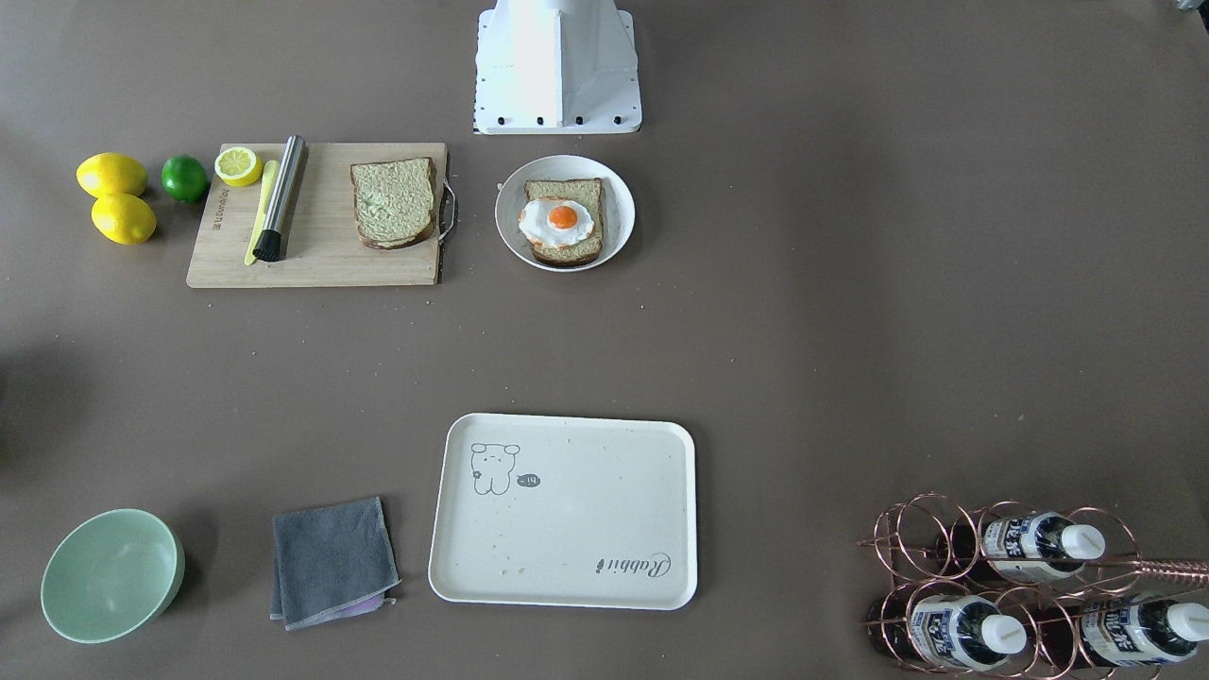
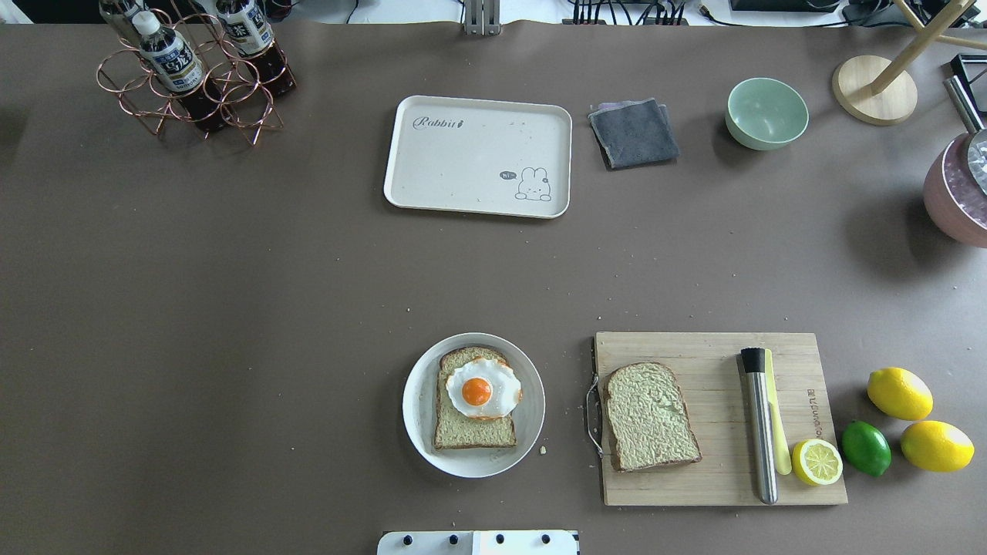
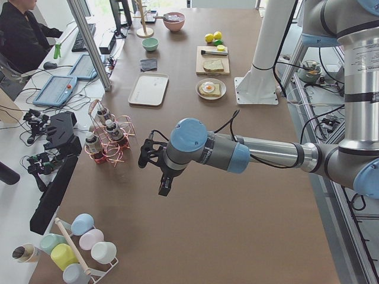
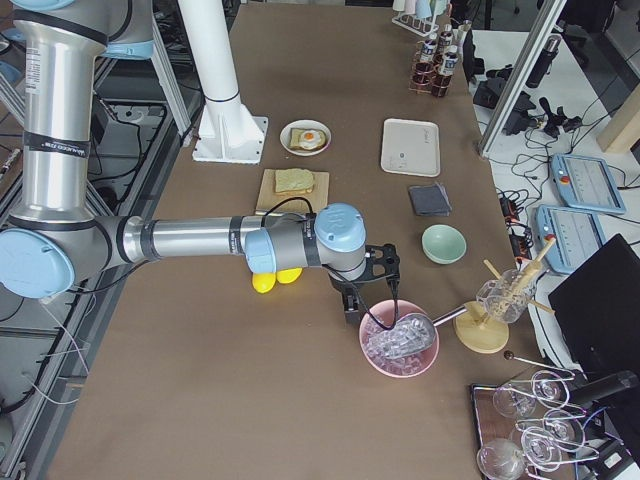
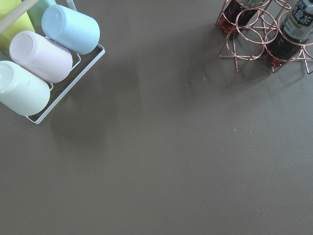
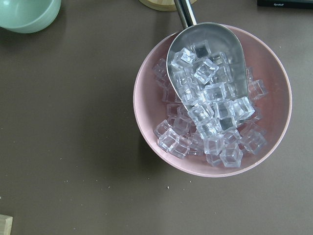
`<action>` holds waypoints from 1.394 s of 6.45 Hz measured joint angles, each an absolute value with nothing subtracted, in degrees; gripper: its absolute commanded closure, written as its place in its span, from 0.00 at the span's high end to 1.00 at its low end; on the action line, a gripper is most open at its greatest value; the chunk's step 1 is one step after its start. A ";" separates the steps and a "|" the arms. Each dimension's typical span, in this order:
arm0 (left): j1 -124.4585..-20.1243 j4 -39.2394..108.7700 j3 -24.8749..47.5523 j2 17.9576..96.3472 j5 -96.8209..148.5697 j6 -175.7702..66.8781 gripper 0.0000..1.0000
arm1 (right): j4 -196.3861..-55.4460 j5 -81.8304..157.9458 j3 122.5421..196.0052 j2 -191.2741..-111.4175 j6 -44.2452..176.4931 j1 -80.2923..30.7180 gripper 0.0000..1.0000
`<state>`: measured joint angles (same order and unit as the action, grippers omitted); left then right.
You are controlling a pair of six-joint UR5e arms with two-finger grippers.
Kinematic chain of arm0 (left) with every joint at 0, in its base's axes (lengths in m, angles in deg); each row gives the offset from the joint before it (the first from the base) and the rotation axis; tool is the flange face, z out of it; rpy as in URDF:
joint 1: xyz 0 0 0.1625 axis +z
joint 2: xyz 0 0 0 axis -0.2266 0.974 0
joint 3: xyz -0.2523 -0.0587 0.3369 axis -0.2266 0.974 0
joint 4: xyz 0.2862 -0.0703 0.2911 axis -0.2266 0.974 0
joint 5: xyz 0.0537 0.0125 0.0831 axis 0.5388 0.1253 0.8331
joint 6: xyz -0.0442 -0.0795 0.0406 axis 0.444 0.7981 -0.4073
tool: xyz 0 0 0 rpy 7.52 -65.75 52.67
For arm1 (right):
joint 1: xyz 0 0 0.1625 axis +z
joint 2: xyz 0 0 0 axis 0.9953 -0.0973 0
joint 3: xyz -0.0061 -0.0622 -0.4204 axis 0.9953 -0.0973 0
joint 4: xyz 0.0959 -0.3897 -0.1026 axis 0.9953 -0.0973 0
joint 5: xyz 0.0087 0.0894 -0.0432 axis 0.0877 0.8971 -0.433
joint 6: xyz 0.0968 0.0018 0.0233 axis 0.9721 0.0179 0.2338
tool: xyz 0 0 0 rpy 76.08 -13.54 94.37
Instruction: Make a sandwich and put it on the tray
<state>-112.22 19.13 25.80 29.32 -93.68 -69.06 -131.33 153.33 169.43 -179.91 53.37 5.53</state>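
Note:
One bread slice with pale greenish spread (image 2: 651, 416) lies on the wooden cutting board (image 2: 717, 478). The other slice, topped with a fried egg (image 2: 476, 397), lies on a round white plate (image 2: 416, 401) beside the board. The cream tray (image 2: 463, 162) sits bare at the far middle of the table. My left gripper (image 3: 163, 186) hangs over the table's left end near a bottle rack, far from the bread. My right gripper (image 4: 370, 300) hangs over a pink bowl of ice. Both are open.
A steel muddler (image 2: 759, 424), a half lemon (image 2: 817, 461), a lime (image 2: 865, 447) and two lemons (image 2: 899, 393) lie at the board's right. A grey cloth (image 2: 634, 132) and a green bowl (image 2: 766, 112) sit right of the tray. The bottle rack (image 2: 193, 77) stands far left.

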 measured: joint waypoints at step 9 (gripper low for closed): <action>-112.31 19.31 24.54 28.52 -93.71 -66.43 0.98 | -127.77 153.60 168.90 -179.72 52.86 5.49 1.00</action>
<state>-112.31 19.31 24.54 28.52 -93.71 -66.43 -127.77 153.60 168.90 -179.72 52.86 5.49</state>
